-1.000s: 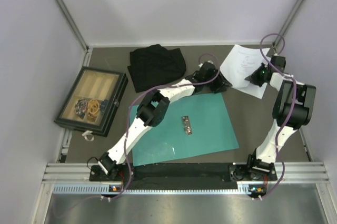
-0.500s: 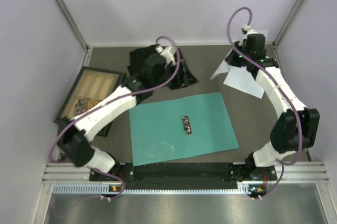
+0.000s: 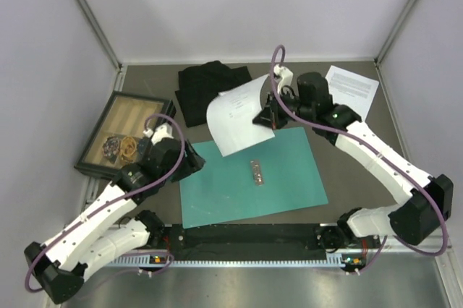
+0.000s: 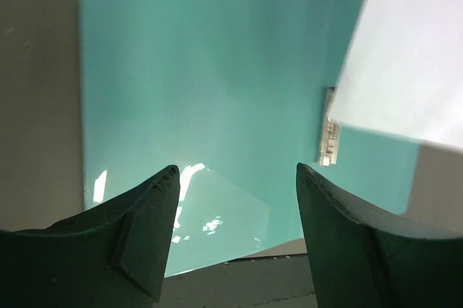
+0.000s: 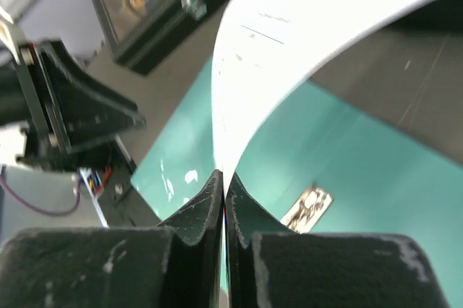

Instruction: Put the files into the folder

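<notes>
The sheet [image 3: 235, 116] now hangs over the folder [image 3: 289, 174], pinched by the right gripper [image 3: 264, 118]; the left gripper [image 4: 235, 174] is spread and empty. Lay the sheet flat and square.

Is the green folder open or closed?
Open. The teal folder lies spread flat, its metal clip bare in the middle, with no cover folded over it.
</notes>
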